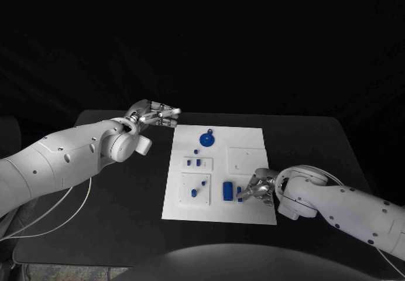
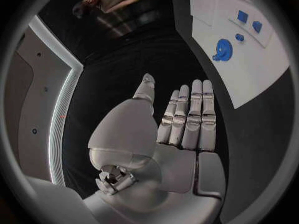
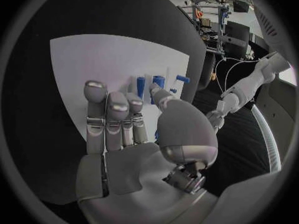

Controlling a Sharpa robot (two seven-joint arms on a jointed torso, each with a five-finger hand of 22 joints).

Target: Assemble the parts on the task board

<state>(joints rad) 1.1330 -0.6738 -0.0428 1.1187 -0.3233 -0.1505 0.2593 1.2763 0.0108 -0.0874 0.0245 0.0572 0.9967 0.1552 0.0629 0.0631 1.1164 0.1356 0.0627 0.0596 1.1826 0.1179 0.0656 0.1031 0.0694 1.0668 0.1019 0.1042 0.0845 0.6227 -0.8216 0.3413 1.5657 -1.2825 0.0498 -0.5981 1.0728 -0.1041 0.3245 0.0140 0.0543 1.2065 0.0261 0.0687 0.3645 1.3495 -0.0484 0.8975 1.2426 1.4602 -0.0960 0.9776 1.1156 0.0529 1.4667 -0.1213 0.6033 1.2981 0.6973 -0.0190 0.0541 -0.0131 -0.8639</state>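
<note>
White task board (image 1: 246,175) mid-frame with blue parts (image 1: 206,139), left hand (image 1: 157,113) open, fingers straight, off its upper-left corner, right hand (image 1: 257,188) over lower-right area, seemingly empty, bare black table (image 1: 312,140) around.

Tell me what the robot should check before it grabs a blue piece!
1. Right robot hand near a part: ok, it sits over the task board by the blue block.
2. Right robot hand holding nothing: cannot tell, its fingertips hide what is under them.
3. Left robot hand out of the way: ok, off the board's far corner, fingers straight, holding nothing.
4. Round blue part untouched: ok.
5. Board flat on the black table: ok.
</note>
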